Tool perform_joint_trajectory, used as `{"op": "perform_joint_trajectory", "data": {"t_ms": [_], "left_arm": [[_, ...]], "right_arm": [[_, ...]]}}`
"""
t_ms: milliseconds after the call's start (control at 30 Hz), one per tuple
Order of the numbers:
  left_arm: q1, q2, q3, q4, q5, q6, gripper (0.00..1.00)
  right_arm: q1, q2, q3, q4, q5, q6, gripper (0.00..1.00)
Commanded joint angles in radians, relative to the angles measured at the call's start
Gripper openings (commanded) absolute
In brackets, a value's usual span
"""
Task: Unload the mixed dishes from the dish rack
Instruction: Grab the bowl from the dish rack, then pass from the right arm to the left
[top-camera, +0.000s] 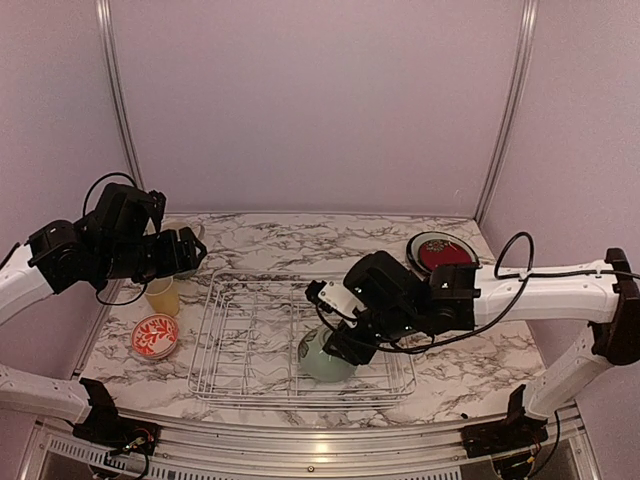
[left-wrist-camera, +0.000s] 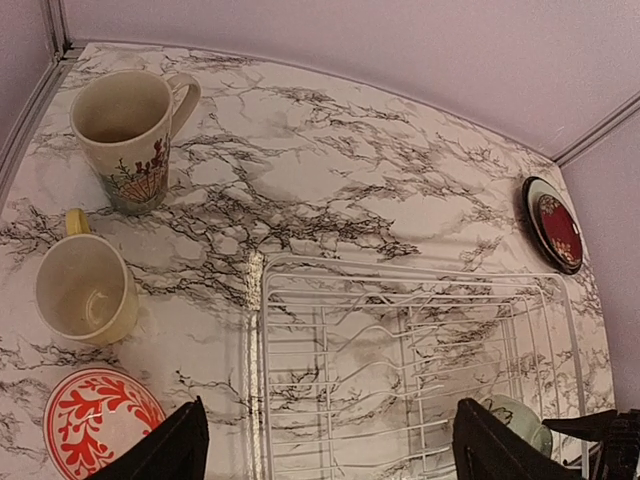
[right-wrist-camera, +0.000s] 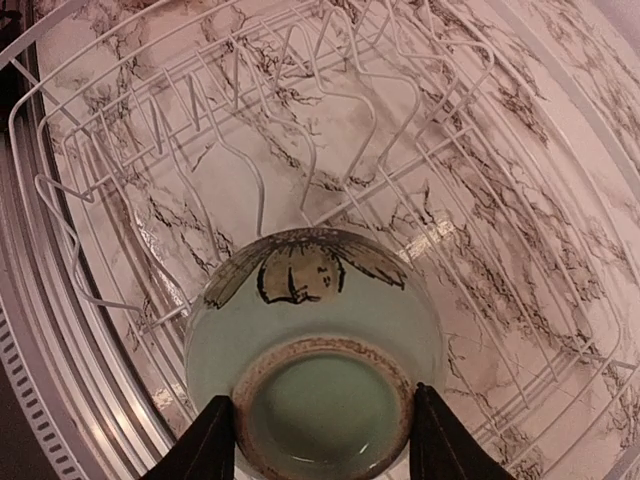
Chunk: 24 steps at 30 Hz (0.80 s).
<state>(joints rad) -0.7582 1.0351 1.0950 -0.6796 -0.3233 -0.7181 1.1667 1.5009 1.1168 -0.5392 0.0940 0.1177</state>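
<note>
On the marble table, the dish rack takes up the middle, its wire grid bare except at the near right corner. At the back right, outside the rack, the black-rimmed plate lies flat with the dark red floral plate stacked on it.

The pale green bowl is the only dish in the rack. It sits upturned among the wires, rim down and foot ring tipped up toward the right wrist camera.

To the left of the rack, three dishes stand on the table: the tall cream mug at the back, the white-and-red bowl nearest the arms, and the small yellow cup between them.

The right gripper is down on the pale green bowl. Its jaws are spread to the width of the foot ring, with one finger against each side, so it reads as closed on that ring. The bowl has no long axis. What matters is that the foot points up at a slant into the gripper, so I judge that a pull back along that line should free the rim from the wires.

The left gripper hangs wide open and empty above the rack's left side, well away from the bowl. The right arm is the nearer one.
</note>
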Motion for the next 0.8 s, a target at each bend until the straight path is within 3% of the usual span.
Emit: {"op": "perform_joint_trajectory", "data": {"t_ms": [0, 333, 467, 767], "left_arm": [[0.001, -0.029, -0.033, 0.09, 0.037, -0.009, 0.88], [0.001, 0.016, -0.135, 0.418, 0.286, -0.051, 0.89], [-0.011, 0.054, -0.205, 0.647, 0.476, -0.112, 0.9], [-0.089, 0.201, -0.256, 1.025, 0.633, -0.24, 0.91]], "right_arm": [[-0.039, -0.085, -0.021, 0.121, 0.019, 0.063, 0.34], [-0.221, -0.275, -0.169, 0.419, -0.192, 0.231, 0.35], [-0.281, -0.296, -0.203, 0.525, -0.287, 0.297, 0.35], [-0.357, -0.286, -0.241, 0.75, -0.433, 0.397, 0.34]]}}
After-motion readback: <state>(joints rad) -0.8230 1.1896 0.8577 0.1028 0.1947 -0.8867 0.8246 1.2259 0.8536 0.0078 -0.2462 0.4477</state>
